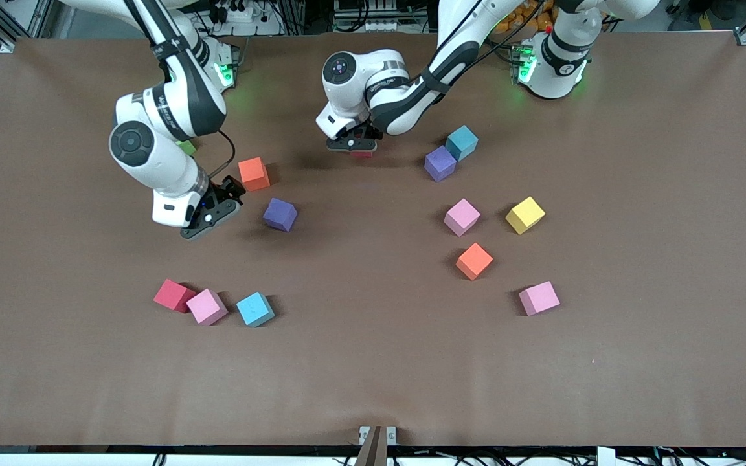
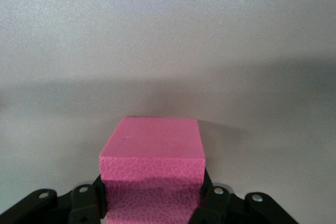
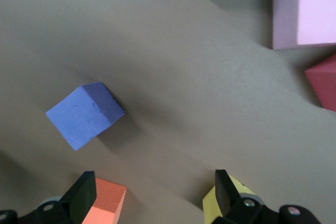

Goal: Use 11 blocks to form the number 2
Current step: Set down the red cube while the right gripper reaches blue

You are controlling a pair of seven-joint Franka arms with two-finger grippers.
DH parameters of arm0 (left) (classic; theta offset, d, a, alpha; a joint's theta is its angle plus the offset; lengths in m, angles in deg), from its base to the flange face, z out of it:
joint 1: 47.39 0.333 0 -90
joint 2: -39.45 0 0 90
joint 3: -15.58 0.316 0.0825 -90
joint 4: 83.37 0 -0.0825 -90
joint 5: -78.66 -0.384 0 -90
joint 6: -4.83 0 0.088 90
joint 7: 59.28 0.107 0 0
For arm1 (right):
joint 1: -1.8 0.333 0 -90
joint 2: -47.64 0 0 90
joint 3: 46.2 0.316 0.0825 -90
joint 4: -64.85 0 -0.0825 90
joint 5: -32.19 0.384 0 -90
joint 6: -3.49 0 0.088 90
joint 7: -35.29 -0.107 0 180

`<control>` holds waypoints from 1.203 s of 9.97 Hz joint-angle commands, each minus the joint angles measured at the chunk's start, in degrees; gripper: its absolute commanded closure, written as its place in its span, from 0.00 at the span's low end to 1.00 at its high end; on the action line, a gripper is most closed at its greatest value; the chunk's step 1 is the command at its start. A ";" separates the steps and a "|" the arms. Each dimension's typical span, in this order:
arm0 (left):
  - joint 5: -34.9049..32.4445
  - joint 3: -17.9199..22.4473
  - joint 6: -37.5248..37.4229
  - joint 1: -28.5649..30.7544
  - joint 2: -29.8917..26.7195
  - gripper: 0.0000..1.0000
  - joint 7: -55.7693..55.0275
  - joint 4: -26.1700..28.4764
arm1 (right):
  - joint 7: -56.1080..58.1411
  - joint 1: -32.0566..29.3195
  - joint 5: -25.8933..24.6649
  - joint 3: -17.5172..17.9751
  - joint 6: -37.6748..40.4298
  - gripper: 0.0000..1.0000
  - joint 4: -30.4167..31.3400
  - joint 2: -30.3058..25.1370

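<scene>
The left claw (image 1: 352, 146) hangs low over the worktop (image 1: 373, 362) near the middle of its robot-side half, closed on a red block (image 1: 362, 154); in the left wrist view this block (image 2: 152, 174) looks deep pink and sits squeezed between the fingers (image 2: 84, 203).

The right claw (image 1: 212, 217) hovers spread wide with nothing in it, just beside an orange block (image 1: 254, 173) and a purple block (image 1: 280, 214); the purple one lies nearer the front camera than the orange. In the right wrist view a yellow block (image 3: 223, 205) shows partly hidden by one finger (image 3: 226, 190). A green cube (image 1: 186, 147) peeks out from under the right arm.

Toward the right arm's end, close to the front camera, a red block (image 1: 173, 295), a pink block (image 1: 206, 307) and a light blue block (image 1: 256, 309) lie in a row, the first two touching.

Toward the left arm's end, a teal block (image 1: 462, 142) touches a second purple block (image 1: 440, 163). Nearer the camera lie another pink block (image 1: 462, 217), a second yellow block (image 1: 525, 215), a second orange block (image 1: 474, 261) and a third pink block (image 1: 539, 298), all apart from one another.
</scene>
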 commanded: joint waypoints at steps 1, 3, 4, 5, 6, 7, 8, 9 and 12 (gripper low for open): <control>-1.78 0.51 -1.14 0.06 0.57 0.01 0.27 -0.45 | 0.15 1.31 0.07 0.19 0.45 0.00 0.73 -0.65; -1.70 0.51 -3.76 0.58 -1.70 0.00 0.44 -0.80 | 1.89 4.28 -0.02 0.11 1.24 0.00 0.47 -0.57; -1.17 0.42 -5.26 1.37 -3.28 0.00 0.45 -1.07 | 2.69 6.83 -0.02 0.11 0.90 0.00 0.47 -0.22; -0.82 0.33 -7.01 1.72 -5.30 0.00 0.45 -1.16 | 2.70 9.12 -0.02 0.11 0.55 0.00 0.56 0.13; -0.12 0.33 -8.60 2.34 -7.32 0.00 0.27 -1.16 | 2.87 11.23 -0.72 0.02 -0.15 0.00 0.47 0.31; 1.19 0.33 -10.70 4.00 -9.95 0.00 0.36 -0.98 | 4.79 12.99 -1.68 0.02 -2.42 0.00 0.64 0.83; 2.42 0.24 -11.94 6.71 -12.24 0.00 0.71 -0.46 | 10.81 13.62 -3.60 0.02 -4.44 0.00 0.73 1.45; 3.13 0.07 -12.21 9.87 -14.26 0.00 0.80 1.11 | 15.57 13.62 -3.62 0.02 -5.16 0.00 0.99 1.46; 3.31 -0.02 -11.16 19.36 -19.98 0.00 0.89 9.46 | 23.07 13.01 -3.62 0.11 -12.86 0.00 4.67 2.85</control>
